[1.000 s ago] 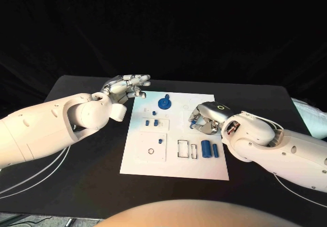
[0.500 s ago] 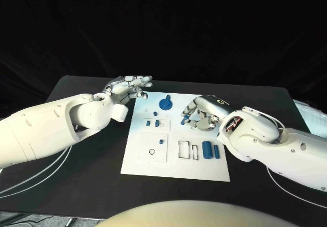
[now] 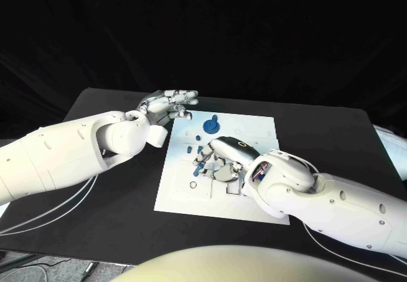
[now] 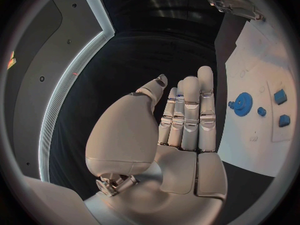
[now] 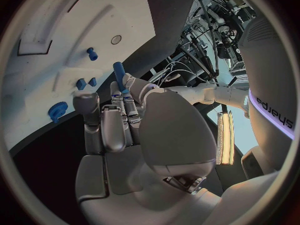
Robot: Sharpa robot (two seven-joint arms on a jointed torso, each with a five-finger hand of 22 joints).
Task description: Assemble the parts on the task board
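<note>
A black worktop [image 3: 102,194] carries a white task board [image 3: 254,132] at its middle. White cables [image 3: 63,205] trail across the dark surface to one side of the board, beneath the robot's left arm. On the board's opposite side, another thin white cable [image 3: 339,249] curves over the worktop near its front edge.

The right hand [image 3: 222,157] covers the middle of the task board [image 3: 254,130], so the parts and slots under it cannot be seen. In the right wrist view, the fingers hide the lower end of a blue cylinder [image 5: 119,75].
</note>
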